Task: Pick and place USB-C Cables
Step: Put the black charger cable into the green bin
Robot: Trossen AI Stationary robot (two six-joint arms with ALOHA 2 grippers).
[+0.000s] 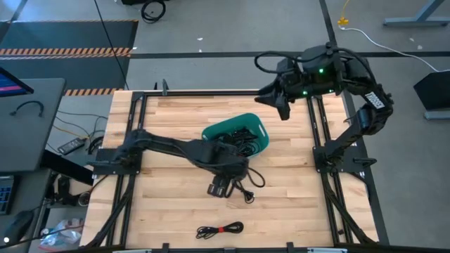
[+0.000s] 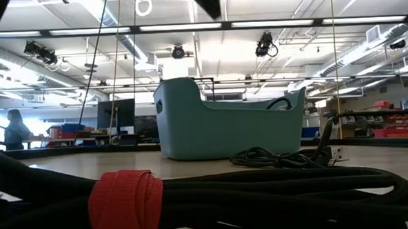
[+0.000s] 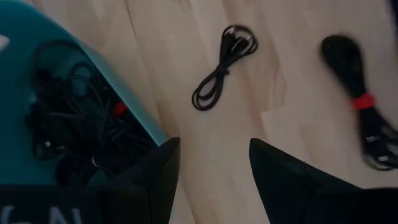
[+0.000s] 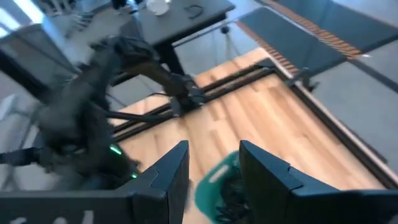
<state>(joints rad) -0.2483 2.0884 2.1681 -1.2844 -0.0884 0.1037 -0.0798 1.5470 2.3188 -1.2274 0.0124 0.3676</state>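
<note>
A teal bin [image 1: 246,125] stands mid-table with several black USB-C cables [image 3: 71,124] tangled inside it. One loose coiled cable [image 3: 224,59] lies on the wood just beside the bin [image 1: 247,188]. Another cable bound with a red tie [image 1: 219,230] lies near the table's front edge and fills the foreground of the low view [image 2: 125,201]. My left gripper [image 3: 214,146] hangs open above the table next to the bin's near side [image 1: 219,188], nothing between its fingers. My right gripper [image 1: 281,109] is raised high at the far right, open and empty [image 4: 214,149].
Black frame rails [image 1: 320,126] run along the table's left and right sides and its far edge. Bare wood lies to the left and right of the bin. Beyond the table are a desk [image 1: 28,119] and, in the low view, a person [image 2: 15,129] far back.
</note>
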